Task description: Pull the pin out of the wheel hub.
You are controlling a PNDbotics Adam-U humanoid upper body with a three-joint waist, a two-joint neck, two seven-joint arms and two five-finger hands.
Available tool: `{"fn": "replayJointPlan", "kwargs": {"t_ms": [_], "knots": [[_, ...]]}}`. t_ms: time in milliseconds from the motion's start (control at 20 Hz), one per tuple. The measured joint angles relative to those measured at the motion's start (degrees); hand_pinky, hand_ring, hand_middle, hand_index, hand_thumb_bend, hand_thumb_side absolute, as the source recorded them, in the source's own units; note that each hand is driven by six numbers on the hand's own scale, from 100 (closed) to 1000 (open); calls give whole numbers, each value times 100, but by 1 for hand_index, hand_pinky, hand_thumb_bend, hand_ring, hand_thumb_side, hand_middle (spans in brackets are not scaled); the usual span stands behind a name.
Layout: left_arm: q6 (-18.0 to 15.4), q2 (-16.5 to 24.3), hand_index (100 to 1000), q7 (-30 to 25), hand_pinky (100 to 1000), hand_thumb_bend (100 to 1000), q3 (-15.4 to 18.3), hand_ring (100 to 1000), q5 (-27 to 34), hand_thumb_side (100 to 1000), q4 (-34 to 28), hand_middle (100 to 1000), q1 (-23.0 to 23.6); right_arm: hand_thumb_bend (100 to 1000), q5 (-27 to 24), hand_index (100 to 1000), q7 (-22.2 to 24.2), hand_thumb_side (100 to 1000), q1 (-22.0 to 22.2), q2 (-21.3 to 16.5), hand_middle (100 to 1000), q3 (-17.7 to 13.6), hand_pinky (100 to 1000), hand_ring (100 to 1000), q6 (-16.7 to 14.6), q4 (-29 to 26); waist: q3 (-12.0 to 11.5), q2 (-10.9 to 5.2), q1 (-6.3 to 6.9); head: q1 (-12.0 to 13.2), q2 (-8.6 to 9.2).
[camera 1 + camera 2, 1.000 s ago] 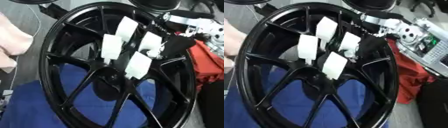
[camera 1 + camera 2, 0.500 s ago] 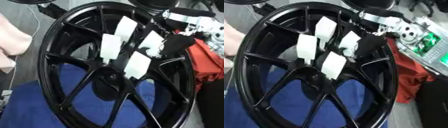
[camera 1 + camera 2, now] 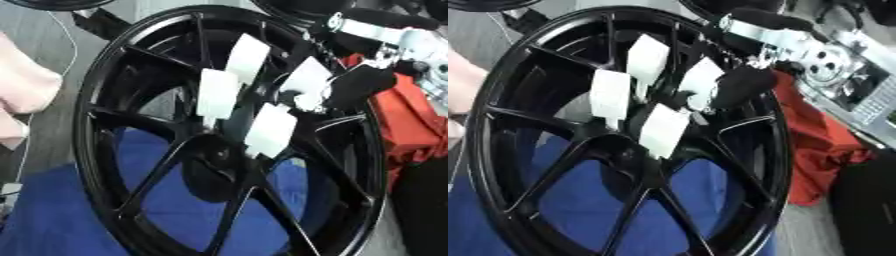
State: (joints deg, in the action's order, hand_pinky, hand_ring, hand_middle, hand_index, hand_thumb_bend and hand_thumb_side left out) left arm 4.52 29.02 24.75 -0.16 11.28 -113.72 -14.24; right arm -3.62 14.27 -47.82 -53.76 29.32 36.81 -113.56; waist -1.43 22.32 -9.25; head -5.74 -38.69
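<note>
The black spoked wheel hub [image 3: 114, 75] stands tilted and fills both views. My right hand [image 3: 354, 82] reaches in from the upper right over the hub's centre. Four white blocks stand among the spokes. The black thumb and a black finger meet on one of the white blocks, which looks like the pin, just right of the hub's centre. Part of the pin is hidden by the hand. My left hand shows in neither view.
A blue cloth [image 3: 52, 210] lies under and behind the wheel. A red cloth [image 3: 824, 145] and grey equipment [image 3: 859, 85] sit at the right. A pale pink shape [image 3: 22, 95] is at the left edge beside the rim.
</note>
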Motion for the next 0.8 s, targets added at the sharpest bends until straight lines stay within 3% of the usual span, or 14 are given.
{"fn": "replayJointPlan", "kwargs": {"t_ms": [350, 600, 700, 800], "knots": [[-6, -27, 641, -11, 906, 100, 1, 602, 12, 641, 0, 519, 6, 298, 43, 566, 15, 100, 109, -177, 301, -72, 489, 348, -180, -13, 35, -42, 23, -10, -1], [-5, -36, 641, -12, 906, 100, 4, 604, 28, 641, 0, 521, 13, 282, 204, 571, 7, 100, 240, -363, 273, -185, 493, 324, -469, -31, 65, -167, 38, -31, 1], [-1, -63, 641, -16, 906, 100, 6, 605, 32, 641, 0, 521, 16, 221, 302, 572, -17, 100, 306, -433, 272, -235, 499, 322, -578, -32, 69, -217, 50, -40, 4], [6, -79, 641, -22, 906, 100, 8, 605, 34, 641, 0, 521, 19, 262, 402, 572, -68, 100, 386, -517, 268, -293, 502, 319, -689, -32, 80, -259, 64, -41, 5]]}}
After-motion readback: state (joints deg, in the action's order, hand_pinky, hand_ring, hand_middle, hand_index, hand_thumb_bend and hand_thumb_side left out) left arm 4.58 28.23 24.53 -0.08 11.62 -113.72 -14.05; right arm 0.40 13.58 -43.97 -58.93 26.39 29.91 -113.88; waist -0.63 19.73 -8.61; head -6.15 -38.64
